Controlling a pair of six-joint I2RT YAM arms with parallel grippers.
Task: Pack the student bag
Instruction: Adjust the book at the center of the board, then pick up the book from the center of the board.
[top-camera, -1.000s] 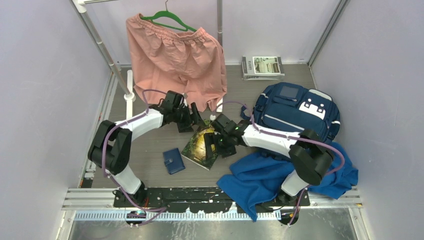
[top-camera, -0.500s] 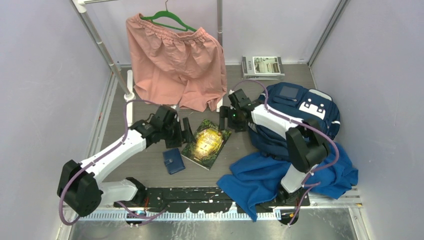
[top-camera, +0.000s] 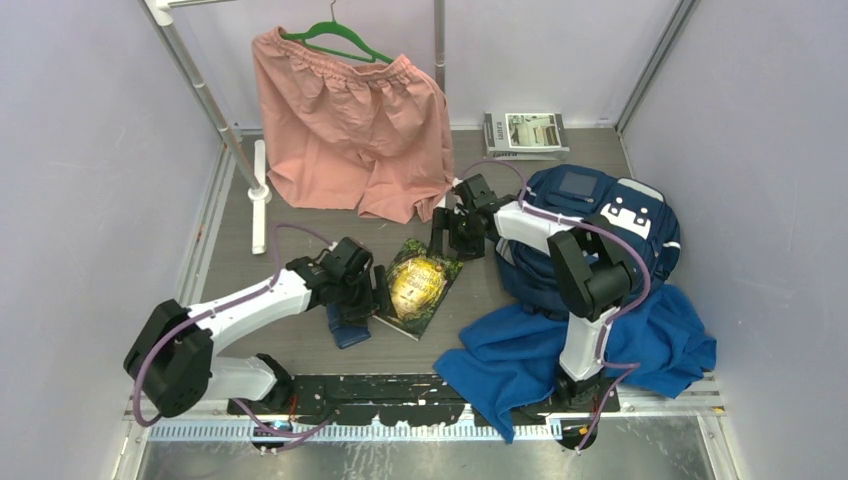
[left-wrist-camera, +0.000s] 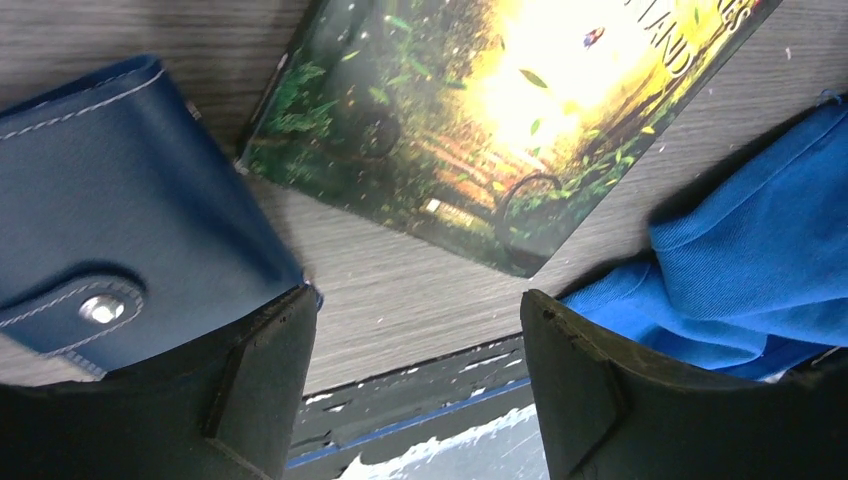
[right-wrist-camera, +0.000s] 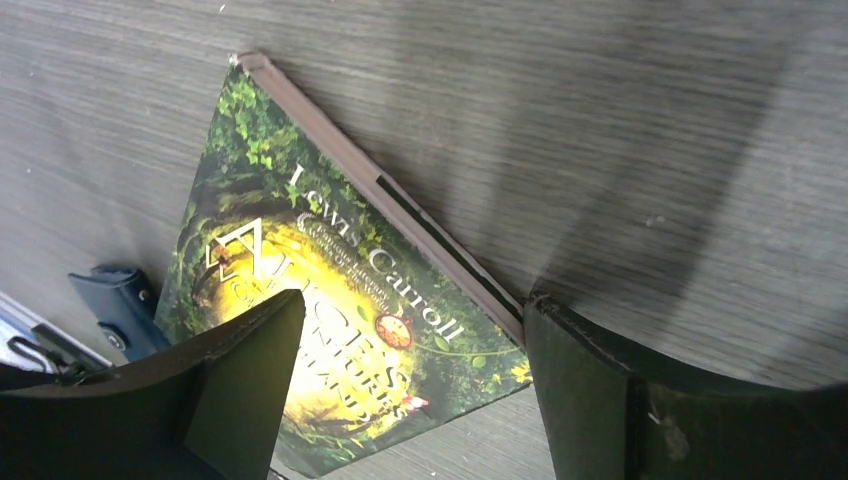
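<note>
While both grippers hang open and empty, the book lies between them on the table.
Your left gripper (left-wrist-camera: 415, 310) hovers by the wallet (left-wrist-camera: 120, 210) and the book's (top-camera: 418, 285) near corner; your right gripper (right-wrist-camera: 410, 310) is over its top edge. I'd slide one finger under that edge before closing. The backpack (top-camera: 600, 215) lies at the right rear, behind the blue cloth (top-camera: 520, 360). The cover reads "Lewis Carroll"; the title is partly hidden.

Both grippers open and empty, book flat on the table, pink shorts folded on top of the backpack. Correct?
No. The pink shorts hang from a green hanger at the back, not on the backpack; the top external view shows it. The rest stands: left gripper and right gripper open and empty, book flat on the table.
</note>
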